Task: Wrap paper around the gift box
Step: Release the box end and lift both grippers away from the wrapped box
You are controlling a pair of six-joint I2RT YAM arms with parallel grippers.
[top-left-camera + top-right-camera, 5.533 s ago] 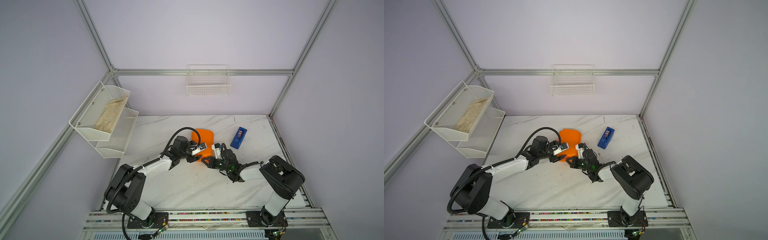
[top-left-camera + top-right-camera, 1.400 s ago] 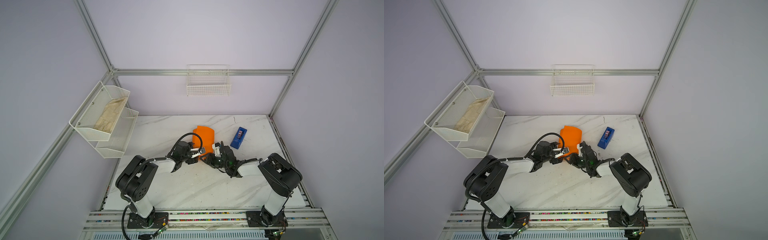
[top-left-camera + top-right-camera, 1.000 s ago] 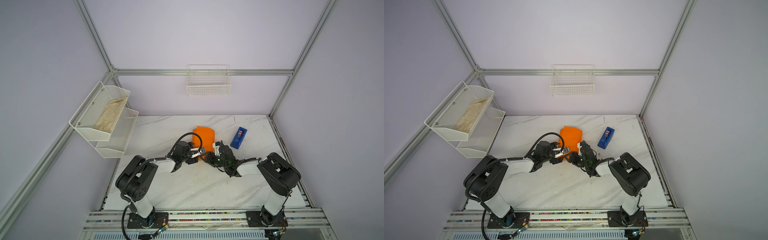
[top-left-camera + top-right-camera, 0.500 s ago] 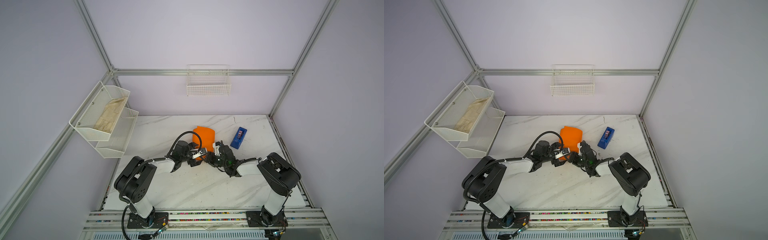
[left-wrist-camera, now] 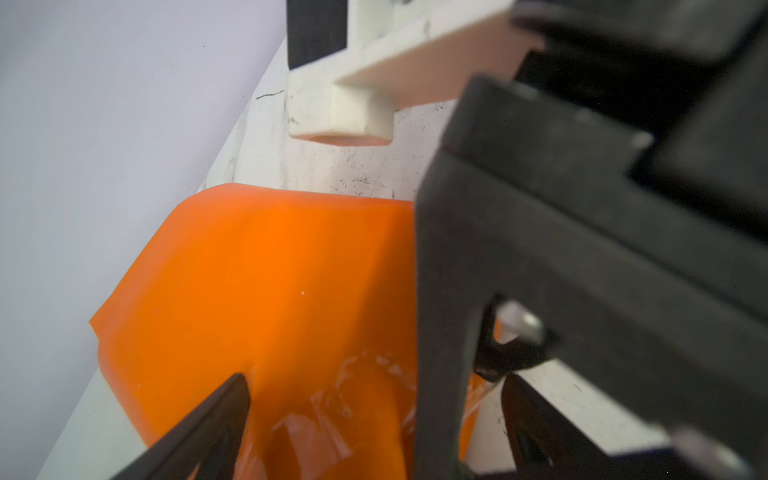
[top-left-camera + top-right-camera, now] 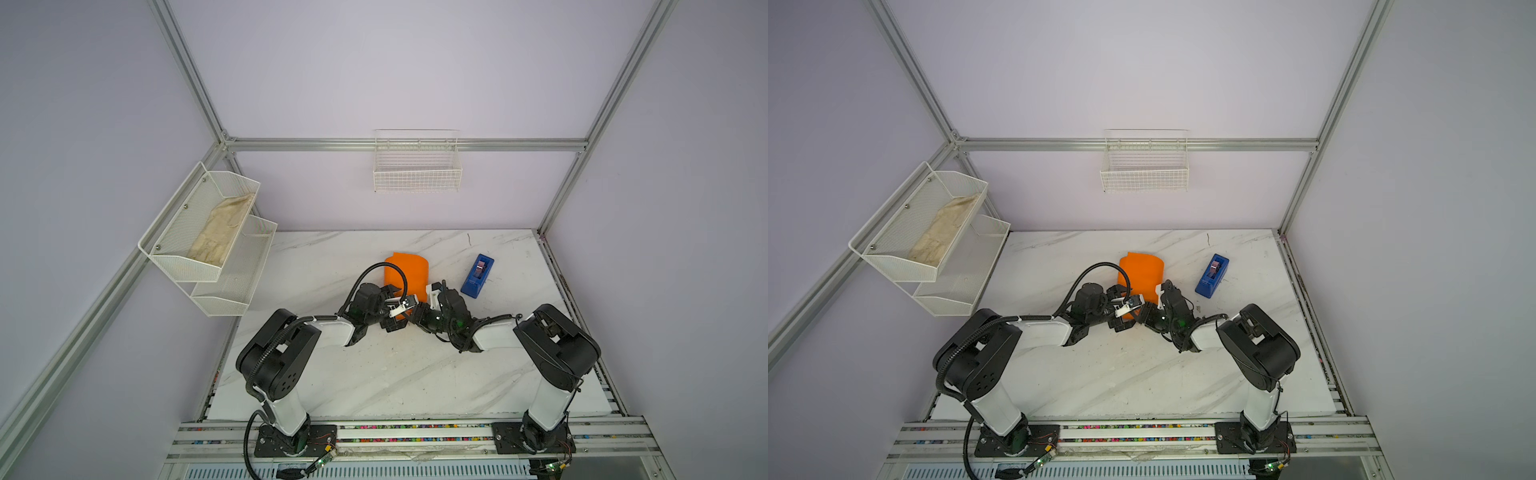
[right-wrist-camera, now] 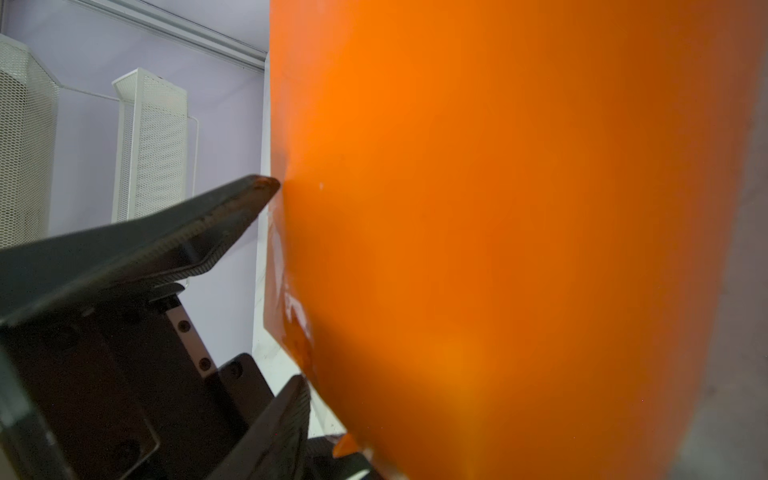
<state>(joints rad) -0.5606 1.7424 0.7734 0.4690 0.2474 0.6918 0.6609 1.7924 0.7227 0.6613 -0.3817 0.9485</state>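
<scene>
Left gripper (image 6: 402,308) shifted nearer, wide open over paper (image 6: 409,268)

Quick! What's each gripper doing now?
Left gripper: open, straddling the paper.
Right gripper: open, one fingertip against the paper.

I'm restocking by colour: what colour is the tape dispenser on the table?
The tape dispenser is bright blue, clearest in a top view.
</scene>
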